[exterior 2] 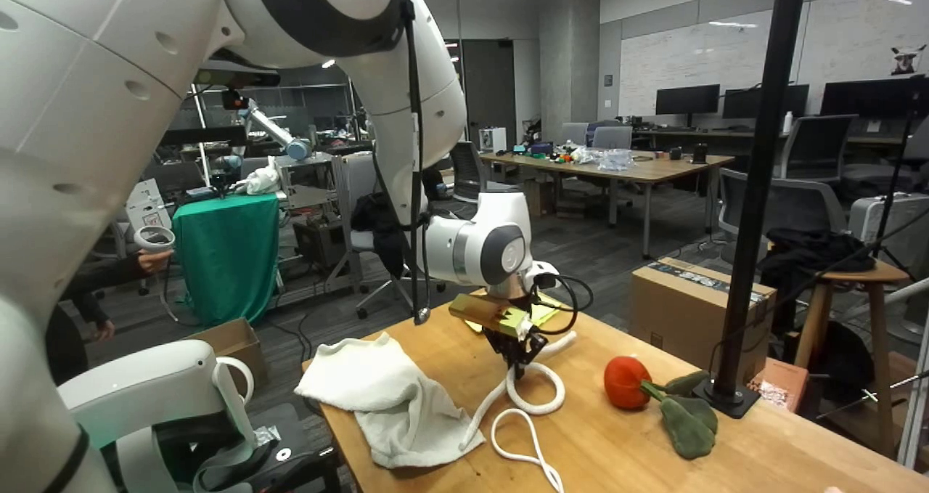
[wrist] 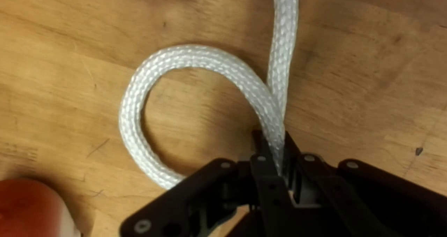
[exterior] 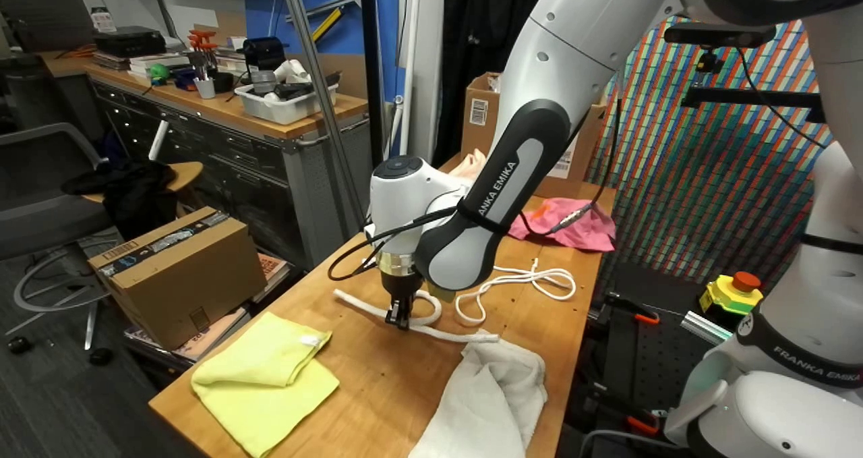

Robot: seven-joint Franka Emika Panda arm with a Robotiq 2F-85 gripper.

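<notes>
One looped white rope point(wrist: 257, 95) sits pinched between the fingers point(wrist: 267, 181).

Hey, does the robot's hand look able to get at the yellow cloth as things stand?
Probably not straight away: the hand appears closed on the white rope, so it would likely have to let go first. Otherwise the way looks free, since the yellow cloth lies uncovered on the table.
</notes>
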